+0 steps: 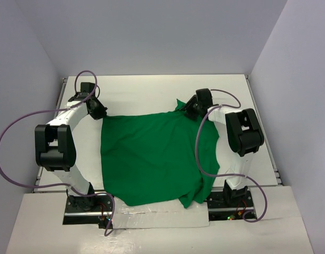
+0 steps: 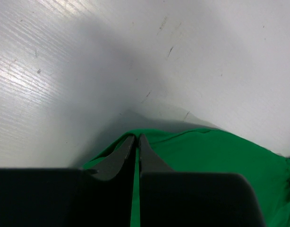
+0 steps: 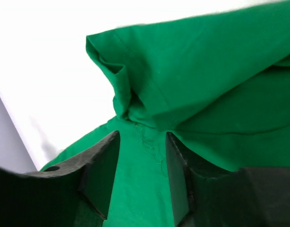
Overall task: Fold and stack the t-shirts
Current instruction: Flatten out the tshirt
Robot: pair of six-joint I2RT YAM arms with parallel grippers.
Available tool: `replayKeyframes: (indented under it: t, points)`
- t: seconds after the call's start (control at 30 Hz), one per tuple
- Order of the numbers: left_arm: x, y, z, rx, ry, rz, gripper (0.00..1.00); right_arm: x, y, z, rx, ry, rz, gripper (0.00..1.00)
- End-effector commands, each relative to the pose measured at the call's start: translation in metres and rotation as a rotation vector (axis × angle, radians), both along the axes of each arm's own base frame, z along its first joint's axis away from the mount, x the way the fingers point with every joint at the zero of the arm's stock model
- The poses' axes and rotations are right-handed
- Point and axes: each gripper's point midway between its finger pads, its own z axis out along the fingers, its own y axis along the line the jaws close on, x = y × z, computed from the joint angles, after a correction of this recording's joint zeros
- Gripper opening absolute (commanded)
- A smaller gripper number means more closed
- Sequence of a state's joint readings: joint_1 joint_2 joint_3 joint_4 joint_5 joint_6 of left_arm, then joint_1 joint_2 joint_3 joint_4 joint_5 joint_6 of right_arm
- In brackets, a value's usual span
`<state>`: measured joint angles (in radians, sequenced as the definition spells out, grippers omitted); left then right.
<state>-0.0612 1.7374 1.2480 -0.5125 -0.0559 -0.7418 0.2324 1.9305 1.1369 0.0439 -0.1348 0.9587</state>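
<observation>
The bright-green t-shirt point(image 1: 152, 159) lies spread over the middle of the white table, its near edge hanging over the front. My left gripper point(image 1: 100, 112) is at the shirt's far-left corner, shut on the cloth; in the left wrist view the jaws point(image 2: 136, 137) pinch a raised fold of the t-shirt point(image 2: 216, 156). My right gripper point(image 1: 188, 108) is at the far-right corner by a bunched sleeve. In the right wrist view it is open point(image 3: 142, 135), its fingers astride the t-shirt point(image 3: 192, 71) just below the sleeve's hemmed seam. No neck tag shows.
The white table point(image 1: 146, 92) runs bare behind the shirt to the back wall. Pale grey walls close in left, right and behind. Purple cables loop from both arms; the right one point(image 1: 200, 153) lies across the shirt's right side.
</observation>
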Motion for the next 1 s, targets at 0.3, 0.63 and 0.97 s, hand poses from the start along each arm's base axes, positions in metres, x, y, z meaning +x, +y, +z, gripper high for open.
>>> replayKeyframes:
  t: [0.3,0.63,0.97]
  points:
    - [0.014,0.006,0.028,0.007,-0.095,0.001,0.1,0.008,-0.017,-0.009,0.017,0.002,-0.08,0.49]
    - [0.013,0.008,0.03,0.011,-0.097,0.007,0.1,0.019,-0.022,-0.01,0.012,-0.011,-0.111,0.09]
    - [0.014,0.013,0.044,0.009,-0.122,0.02,0.1,0.027,-0.035,0.106,-0.024,-0.25,-0.102,0.09]
